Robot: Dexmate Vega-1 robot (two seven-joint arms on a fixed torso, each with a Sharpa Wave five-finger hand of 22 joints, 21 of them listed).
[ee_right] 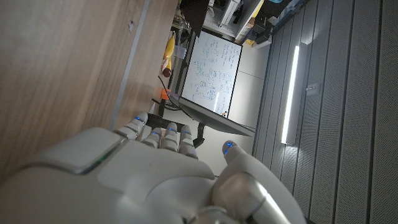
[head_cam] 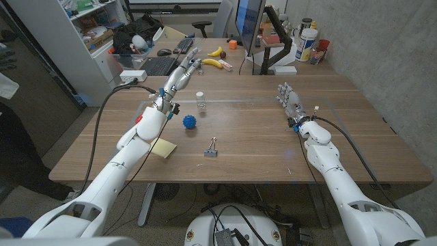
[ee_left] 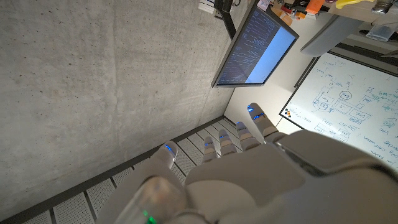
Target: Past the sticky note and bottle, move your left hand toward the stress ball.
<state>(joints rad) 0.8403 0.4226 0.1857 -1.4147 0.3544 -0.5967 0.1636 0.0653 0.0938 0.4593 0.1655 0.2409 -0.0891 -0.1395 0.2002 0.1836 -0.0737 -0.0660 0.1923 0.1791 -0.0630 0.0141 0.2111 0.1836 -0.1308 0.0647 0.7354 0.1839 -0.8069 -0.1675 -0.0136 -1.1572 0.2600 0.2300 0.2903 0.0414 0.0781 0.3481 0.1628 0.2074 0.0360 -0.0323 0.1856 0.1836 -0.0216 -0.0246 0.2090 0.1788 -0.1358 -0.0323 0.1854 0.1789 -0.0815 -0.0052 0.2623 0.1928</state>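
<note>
Left hand: the left hand (head_cam: 179,76) hangs raised over the far left part of the table (head_cam: 259,143), fingers stretched out and apart, grasping nothing. The left wrist view shows the same spread fingers (ee_left: 219,144) against a wall and a monitor, with nothing in them.

Stress ball: the blue spiky stress ball (head_cam: 189,121) lies on the table, left of centre, just beside the left forearm.

Key relation: the ball lies nearer the robot than the left fingertips, and slightly away from the table's middle. The hand reaches beyond it, so I judge the move calls for drawing back and down, not reaching further out.

Bottle: the small clear bottle (head_cam: 200,100) stands upright just beyond the ball, between it and the fingertips.

Sticky note: the yellow sticky note (head_cam: 163,147) lies near the front edge, half under the left forearm, on the robot's side of the ball.

Clip: a binder clip (head_cam: 212,149) sits near the ball, toward the front.

Long axis: the ball is round, so no approach direction is favoured.

Nearer arm: the left, clearly; the ball is well apart from the right.

Right hand: the right hand (head_cam: 290,102) stands at the table's right side, fingers loosely extended and released, holding nothing.
</note>
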